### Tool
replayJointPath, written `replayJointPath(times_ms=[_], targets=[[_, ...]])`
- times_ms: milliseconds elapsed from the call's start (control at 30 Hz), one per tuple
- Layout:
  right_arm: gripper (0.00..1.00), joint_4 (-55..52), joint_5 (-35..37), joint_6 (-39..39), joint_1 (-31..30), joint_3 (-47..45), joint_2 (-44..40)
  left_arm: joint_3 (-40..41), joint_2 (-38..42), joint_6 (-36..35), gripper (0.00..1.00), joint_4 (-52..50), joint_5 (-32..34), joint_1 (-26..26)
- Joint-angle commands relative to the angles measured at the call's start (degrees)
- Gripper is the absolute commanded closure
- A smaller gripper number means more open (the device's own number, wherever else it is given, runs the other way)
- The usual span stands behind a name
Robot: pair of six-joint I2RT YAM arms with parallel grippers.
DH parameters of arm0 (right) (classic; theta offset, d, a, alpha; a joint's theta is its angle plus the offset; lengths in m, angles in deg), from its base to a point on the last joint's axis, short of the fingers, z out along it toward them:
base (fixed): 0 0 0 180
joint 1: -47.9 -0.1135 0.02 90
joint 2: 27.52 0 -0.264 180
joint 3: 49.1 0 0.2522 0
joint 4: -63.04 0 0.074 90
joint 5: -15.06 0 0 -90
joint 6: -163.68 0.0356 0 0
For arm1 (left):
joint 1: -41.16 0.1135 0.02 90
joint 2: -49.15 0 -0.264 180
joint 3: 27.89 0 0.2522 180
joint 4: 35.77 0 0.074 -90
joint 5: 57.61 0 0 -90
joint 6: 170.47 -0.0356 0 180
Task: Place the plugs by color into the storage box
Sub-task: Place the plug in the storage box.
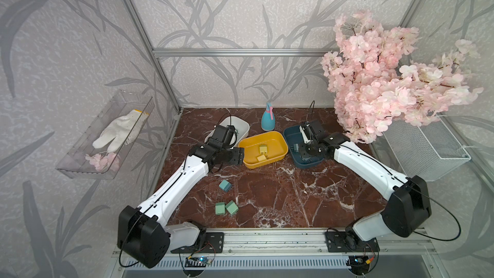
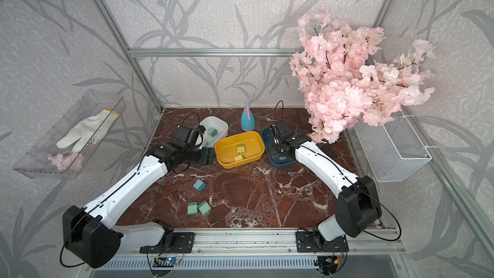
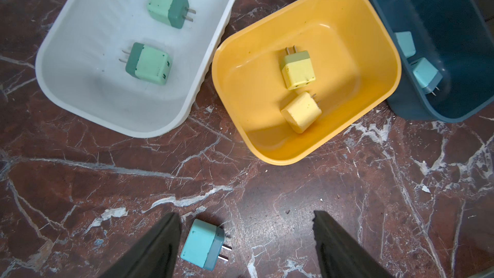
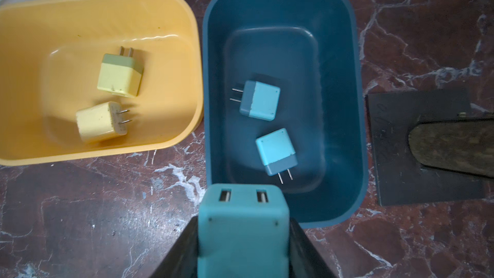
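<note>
Right wrist view: a teal plug (image 4: 243,225) is sitting clamped between the right fingers (image 4: 181,252), hanging over the rim of the dark blue box (image 4: 347,49), where two blue plugs (image 4: 260,100) are lying. The left fingers (image 3: 155,250) are standing apart above the worktop (image 3: 267,196), with a loose teal plug (image 3: 203,244) lying on it between them, seemingly lower down. Two mint plugs (image 1: 220,208) are lying nearby.

**Left arm** (image 1: 173,183): rises from its base at 7 o'clock and reaches toward 1 o'clock, wrist bent downward. The left claw (image 3: 245,213) faces the surface (image 3: 267,183), jaws spread wide apart.

**Right arm** (image 1: 361,161): rises from its base at 5 o'clock and reaches toward 11 o'clock, wrist bent downward. The right claw (image 4: 243,236) points down, jaws clamped on the sides of a teal plug (image 4: 242,209).
</note>
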Motion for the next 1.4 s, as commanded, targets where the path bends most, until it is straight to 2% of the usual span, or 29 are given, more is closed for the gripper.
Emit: replayJointPath(times_ms=[0,167,367,500,667,900,1133,1367], targets=[[0.65,2.41,-1.8,-2.19,2.66,0.63,2.71,-1.84,-0.25,0.72,0.19,-1.46,-0.63,-0.67],[0.65,3.32,-3.48,-2.61,7.18,3.69,9.08,-0.73,0.08,1.19,0.2,-1.02,-0.38,-0.77],[0.65,5.35,-0.78,-4.26,9.93,6.77,16.85,1.51,0.39,2.52,0.19,0.46,-2.51,-0.87],[0.65,7.48,-1.55,-4.17,11.65,8.09,21.13,2.2,-0.93,2.41,0.19,1.03,-3.22,-0.94],[0.63,12.75,-0.09,-3.21,12.08,7.86,22.87,2.5,-1.72,2.09,0.19,2.27,-3.27,-0.94],[0.56,11.4,-0.76,-2.58,12.54,10.63,26.35,2.86,-3.45,2.28,0.19,3.02,-4.24,-0.92],[0.47,11.51,-0.56,-3.02,12.57,10.49,26.15,3.42,-3.56,2.59,0.19,3.43,-4.63,-0.92],[0.48,10.63,-1.25,-3.27,12.63,11.07,26.32,3.95,-3.87,3.06,0.19,4.33,-4.49,-0.95]])
